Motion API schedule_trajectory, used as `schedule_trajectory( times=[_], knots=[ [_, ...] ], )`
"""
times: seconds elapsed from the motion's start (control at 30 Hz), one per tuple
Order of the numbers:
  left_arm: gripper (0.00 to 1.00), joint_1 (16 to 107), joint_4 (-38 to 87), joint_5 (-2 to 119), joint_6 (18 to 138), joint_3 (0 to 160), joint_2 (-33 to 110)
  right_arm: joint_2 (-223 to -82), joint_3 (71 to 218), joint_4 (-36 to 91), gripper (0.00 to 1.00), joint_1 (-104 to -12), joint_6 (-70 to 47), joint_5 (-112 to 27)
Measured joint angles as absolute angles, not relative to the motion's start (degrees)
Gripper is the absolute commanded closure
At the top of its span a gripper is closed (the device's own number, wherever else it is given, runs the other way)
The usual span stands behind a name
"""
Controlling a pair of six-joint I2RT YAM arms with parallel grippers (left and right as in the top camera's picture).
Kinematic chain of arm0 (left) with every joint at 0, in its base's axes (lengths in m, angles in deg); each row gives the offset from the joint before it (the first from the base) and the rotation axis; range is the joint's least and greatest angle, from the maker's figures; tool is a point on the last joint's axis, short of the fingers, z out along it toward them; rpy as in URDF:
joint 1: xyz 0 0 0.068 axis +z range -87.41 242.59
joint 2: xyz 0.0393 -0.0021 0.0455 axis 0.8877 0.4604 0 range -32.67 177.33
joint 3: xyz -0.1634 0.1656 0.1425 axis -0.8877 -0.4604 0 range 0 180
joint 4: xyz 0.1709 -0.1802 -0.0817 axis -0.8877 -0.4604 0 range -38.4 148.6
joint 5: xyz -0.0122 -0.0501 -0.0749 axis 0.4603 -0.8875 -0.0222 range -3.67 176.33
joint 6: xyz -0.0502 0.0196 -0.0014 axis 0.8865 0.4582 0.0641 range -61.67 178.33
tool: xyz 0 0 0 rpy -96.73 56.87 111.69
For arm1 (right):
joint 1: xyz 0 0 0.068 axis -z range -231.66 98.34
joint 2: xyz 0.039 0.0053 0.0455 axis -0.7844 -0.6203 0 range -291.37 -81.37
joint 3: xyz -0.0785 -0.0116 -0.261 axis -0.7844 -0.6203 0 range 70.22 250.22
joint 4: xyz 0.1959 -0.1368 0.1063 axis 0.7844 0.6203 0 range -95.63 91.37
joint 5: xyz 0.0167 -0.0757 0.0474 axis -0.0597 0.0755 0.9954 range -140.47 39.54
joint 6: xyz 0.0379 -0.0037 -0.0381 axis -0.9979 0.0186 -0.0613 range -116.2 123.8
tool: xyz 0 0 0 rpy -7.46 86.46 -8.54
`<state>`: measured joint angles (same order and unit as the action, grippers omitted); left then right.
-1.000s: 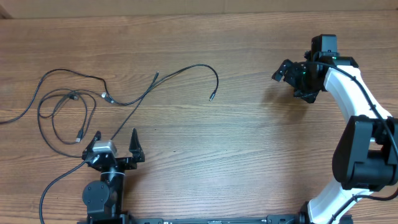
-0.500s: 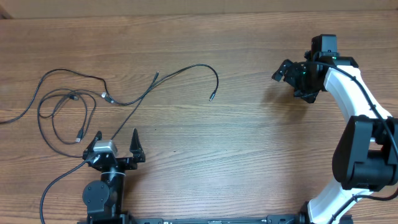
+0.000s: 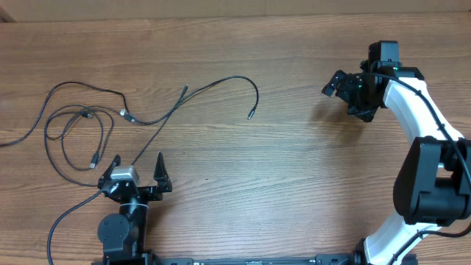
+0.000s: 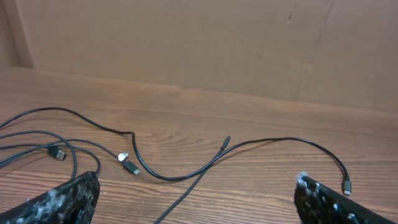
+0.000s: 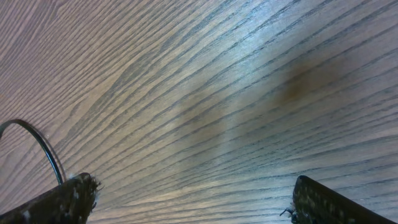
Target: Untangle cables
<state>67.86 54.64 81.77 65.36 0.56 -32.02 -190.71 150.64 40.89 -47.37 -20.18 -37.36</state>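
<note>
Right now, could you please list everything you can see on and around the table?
cables: apparently three, though the crossings make the count uncertain; black; looped and overlapping on the table's left half
plug tips: five visible; black or silver; the rightmost one lies nearest the middle
table: one; brown wood grain; under everything
backdrop: one; tan; behind the table's far edge
left arm: one; black; near edge, left
left fingers: two; black; open, one cable strand running between them, nothing held
right arm: one; white and black; right side
right fingers: two; black; open over bare wood, far from the cables
</note>
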Motion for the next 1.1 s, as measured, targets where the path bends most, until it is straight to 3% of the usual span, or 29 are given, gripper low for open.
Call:
schedule_trajectory(
  times=[0.63, 1.1],
  knots=[
    [0.00, 65.6, 54.6, 81.5, 65.4, 0.6, -32.0, -188.4, 150.6, 40.9, 0.00, -47.3, -20.2, -37.4],
    [0.00, 65.6, 54.6, 81.5, 65.4, 0.6, -32.0, -157.3, 150.6, 40.9, 0.00, -47.4, -20.2, -37.3]
  ],
)
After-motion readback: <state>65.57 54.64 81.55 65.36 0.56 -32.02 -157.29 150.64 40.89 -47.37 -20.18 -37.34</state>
